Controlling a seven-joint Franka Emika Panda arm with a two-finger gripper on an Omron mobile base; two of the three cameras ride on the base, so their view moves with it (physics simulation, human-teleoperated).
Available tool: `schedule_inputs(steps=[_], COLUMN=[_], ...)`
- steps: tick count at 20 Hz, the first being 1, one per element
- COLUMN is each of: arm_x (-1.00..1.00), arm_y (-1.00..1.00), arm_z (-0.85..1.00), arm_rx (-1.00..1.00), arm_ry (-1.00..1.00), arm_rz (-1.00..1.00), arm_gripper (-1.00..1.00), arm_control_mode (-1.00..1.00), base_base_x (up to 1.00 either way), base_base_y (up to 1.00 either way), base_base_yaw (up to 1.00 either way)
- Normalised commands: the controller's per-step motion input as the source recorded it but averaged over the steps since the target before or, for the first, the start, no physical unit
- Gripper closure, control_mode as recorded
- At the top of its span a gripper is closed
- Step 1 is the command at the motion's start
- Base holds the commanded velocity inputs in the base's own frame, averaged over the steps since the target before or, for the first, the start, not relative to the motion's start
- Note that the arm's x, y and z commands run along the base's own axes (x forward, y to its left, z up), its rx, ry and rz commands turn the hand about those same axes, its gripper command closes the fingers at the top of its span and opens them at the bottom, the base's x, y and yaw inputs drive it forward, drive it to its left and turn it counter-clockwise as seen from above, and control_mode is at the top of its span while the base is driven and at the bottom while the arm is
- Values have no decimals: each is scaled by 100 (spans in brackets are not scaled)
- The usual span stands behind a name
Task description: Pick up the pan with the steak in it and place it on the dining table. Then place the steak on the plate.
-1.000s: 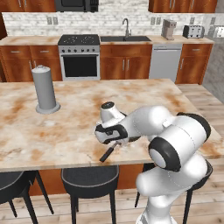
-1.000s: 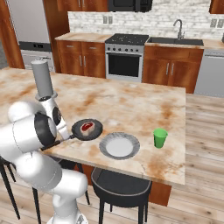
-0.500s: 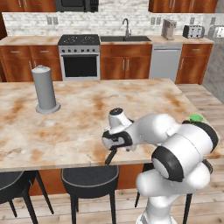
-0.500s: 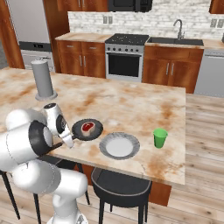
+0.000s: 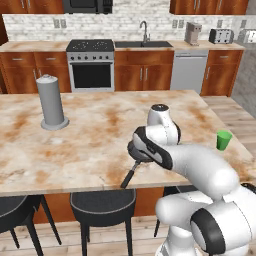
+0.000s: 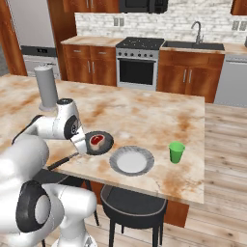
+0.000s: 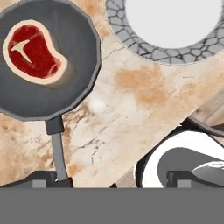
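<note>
Pan (image 7: 46,59) sits upper left in the hand view, flat on the dining table (image 7: 144,92), steak (image 7: 34,52) inside it. Plate (image 7: 175,26) is at the top right, just beside the pan. Gripper (image 7: 109,179) is spread wide at the bottom edge, gripping nothing, handle running down toward its left fingertip (image 7: 40,178).
</note>
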Motion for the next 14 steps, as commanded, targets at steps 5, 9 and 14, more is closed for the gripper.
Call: schedule_inputs(steps=[5, 9, 14], arm_x=[4, 70, 82], arm_y=[-26, -9, 0], arm_z=[56, -6, -16], arm_rx=[3, -1, -4], arm_ry=[0, 2, 9], arm_rz=[1, 13, 19], arm_gripper=[-100, -100, -100], arm_control_mode=[-100, -100, -100], base_base_x=[0, 0, 0], base_base_y=[0, 0, 0], base_base_yaw=[0, 0, 0])
